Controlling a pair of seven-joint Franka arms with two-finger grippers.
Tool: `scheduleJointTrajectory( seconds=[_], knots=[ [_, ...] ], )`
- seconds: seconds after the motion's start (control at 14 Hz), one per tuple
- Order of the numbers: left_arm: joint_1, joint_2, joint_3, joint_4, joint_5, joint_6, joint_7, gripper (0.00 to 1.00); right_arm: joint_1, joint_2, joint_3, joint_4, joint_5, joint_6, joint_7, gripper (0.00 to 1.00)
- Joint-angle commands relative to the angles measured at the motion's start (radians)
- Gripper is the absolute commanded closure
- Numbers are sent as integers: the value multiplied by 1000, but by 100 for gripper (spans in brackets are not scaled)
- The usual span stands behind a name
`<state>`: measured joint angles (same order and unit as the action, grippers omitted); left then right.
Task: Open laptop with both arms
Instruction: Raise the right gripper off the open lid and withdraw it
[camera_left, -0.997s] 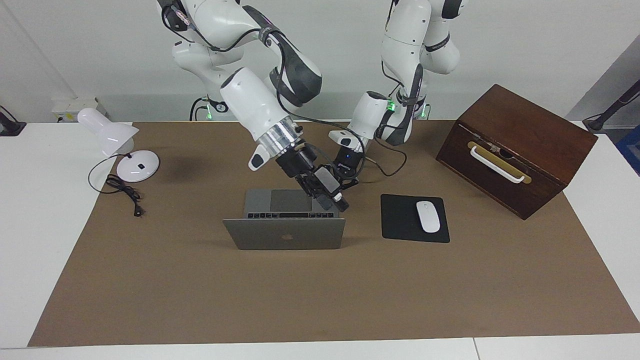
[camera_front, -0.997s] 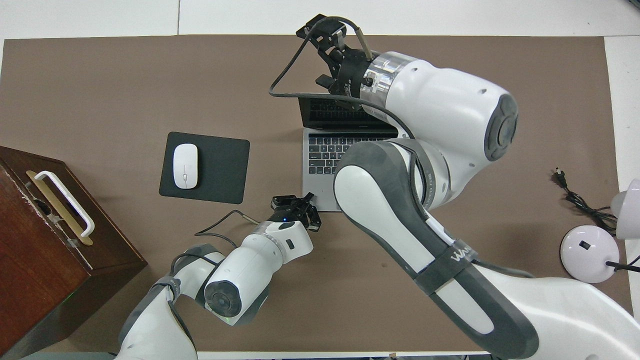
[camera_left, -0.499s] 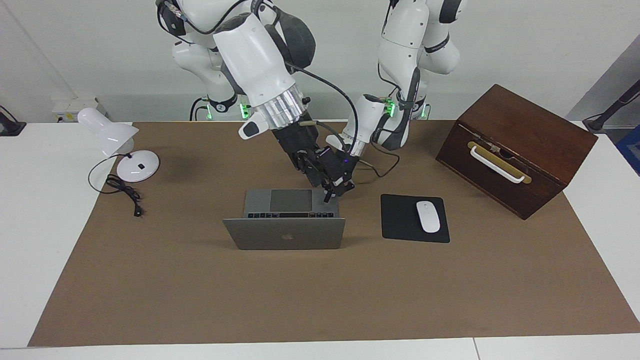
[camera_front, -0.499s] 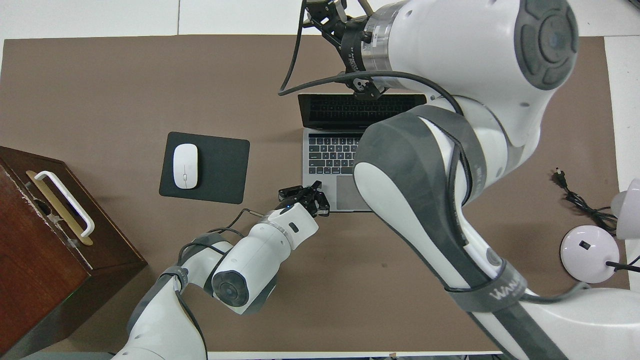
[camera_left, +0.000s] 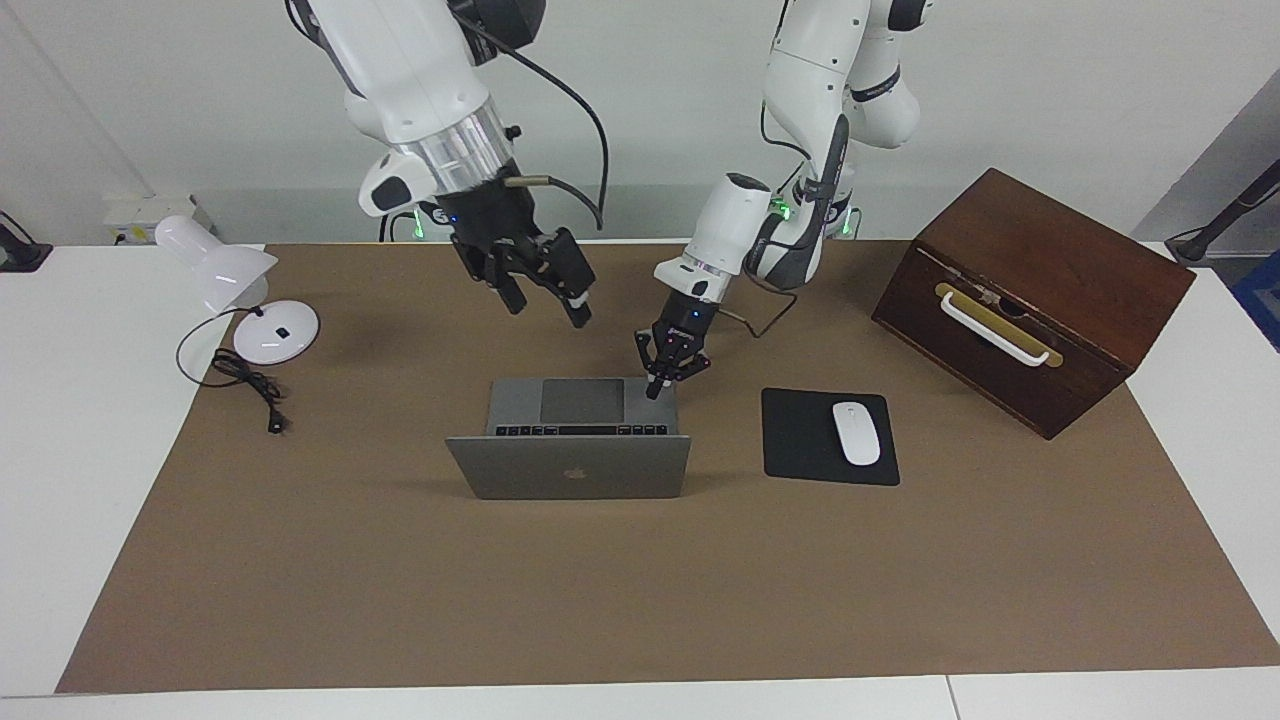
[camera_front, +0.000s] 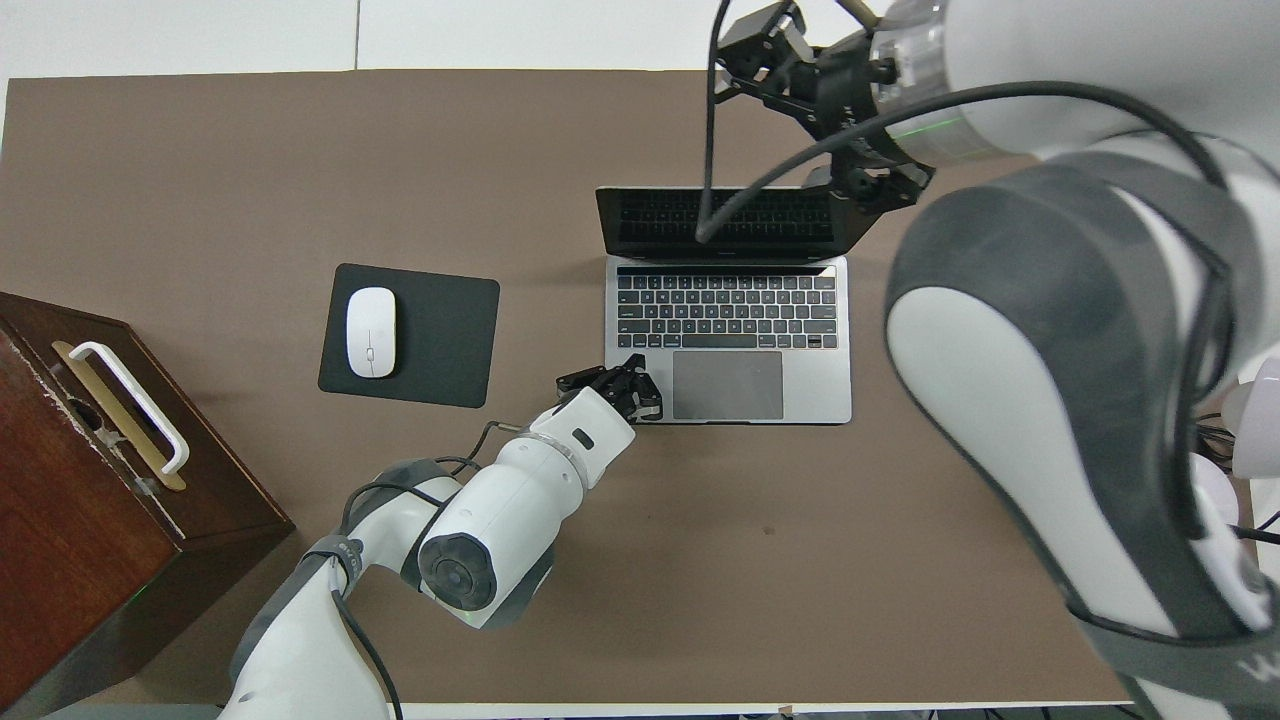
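Facing view: the laptop (camera_left: 578, 437) stands open in the middle of the brown mat (camera_left: 640, 600), lid upright, apple logo facing the camera, keys and trackpad on the robots' side. The left gripper (camera_left: 668, 375) points down with its fingertips at the base's corner nearest the mouse pad (camera_left: 800, 440), the fingers close together with nothing between them. The right gripper (camera_left: 545, 295) hangs in the air over the mat between the laptop and the robots' edge of the bench, fingers spread wide, holding nothing.

Overhead view: the laptop (camera_front: 728, 310) shows a dark screen tilted back, keyboard fully exposed. The left gripper (camera_front: 628, 385) sits at the palm-rest corner beside the trackpad. The right gripper (camera_front: 790, 60) is raised high; its fingers are spread wide here too. The white mouse (camera_front: 370, 331) rests on its pad, and the wooden box (camera_front: 100, 450) sits at the left arm's end of the bench.
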<state>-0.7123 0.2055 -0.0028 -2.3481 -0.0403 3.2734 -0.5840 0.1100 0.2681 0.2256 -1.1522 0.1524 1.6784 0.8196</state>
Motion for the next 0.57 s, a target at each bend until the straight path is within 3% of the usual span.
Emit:
scheduleJointTrajectory(
  seconds=[0.0,0.5],
  knots=[
    [8,-66,1,47,-15,-168,-68,100,-82,-82,6,-15,-27,-116,-224,0],
    [82,-115,12,294,-15,-683,-59,100,-289,-164,8,-37,-125,-311,-735,0]
  ],
)
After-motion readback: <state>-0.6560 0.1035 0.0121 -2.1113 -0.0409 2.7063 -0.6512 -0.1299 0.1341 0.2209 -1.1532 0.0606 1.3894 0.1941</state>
